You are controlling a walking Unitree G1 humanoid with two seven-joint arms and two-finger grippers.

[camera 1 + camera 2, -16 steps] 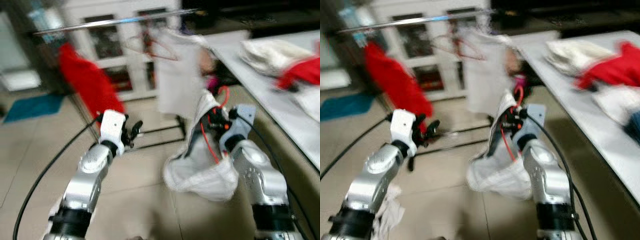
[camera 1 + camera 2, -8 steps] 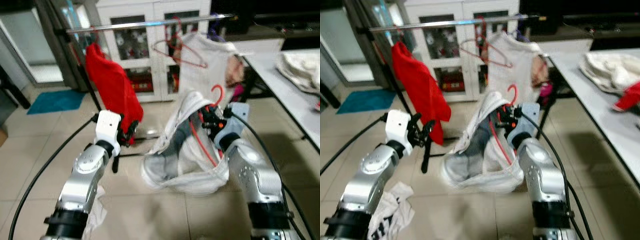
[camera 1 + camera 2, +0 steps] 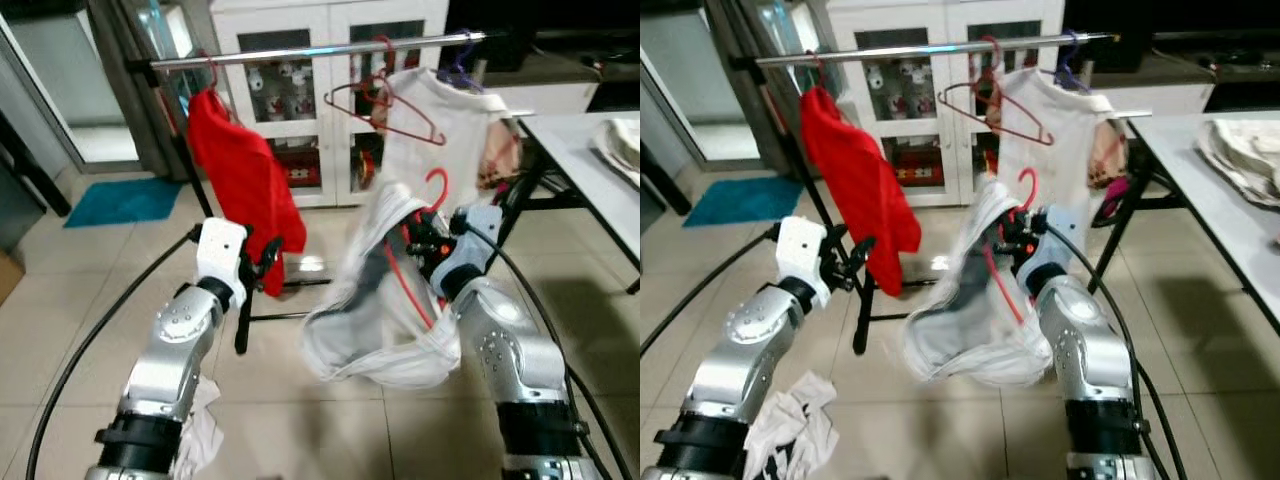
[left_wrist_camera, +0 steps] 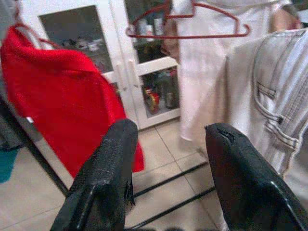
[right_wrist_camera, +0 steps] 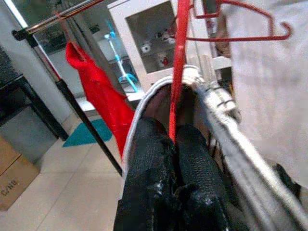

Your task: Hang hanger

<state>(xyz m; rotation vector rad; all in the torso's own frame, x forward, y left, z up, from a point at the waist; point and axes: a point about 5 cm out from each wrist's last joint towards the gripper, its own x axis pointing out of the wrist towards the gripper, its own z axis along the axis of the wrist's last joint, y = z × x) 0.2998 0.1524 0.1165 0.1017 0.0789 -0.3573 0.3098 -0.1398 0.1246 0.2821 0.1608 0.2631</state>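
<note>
My right gripper [image 3: 425, 245] is shut on the stem of a red hanger [image 5: 179, 72], whose hook [image 3: 435, 180] points up. A pale grey garment [image 3: 370, 320] is draped over that hanger and sags below my wrist. Beyond it a metal rail [image 3: 320, 50] runs across the rack at head height. On the rail hang a red garment [image 3: 245, 170], an empty red hanger [image 3: 385, 100] and a white shirt [image 3: 450, 120]. The held hanger is below the rail, in front of the white shirt. My left gripper [image 3: 262, 255] is open and holds nothing, near the red garment.
A white cabinet with glass doors [image 3: 300, 110] stands behind the rack. A grey table [image 3: 590, 140] runs along the right. The rack's black base bars [image 3: 290, 300] lie on the tiled floor. Crumpled cloth [image 3: 205, 435] lies by my left arm, and a blue mat [image 3: 120, 200] is far left.
The camera has swung and the blur has cleared, so the rack now sits more centred. My right gripper still holds the red hanger; the draped garment has swung slightly.
</note>
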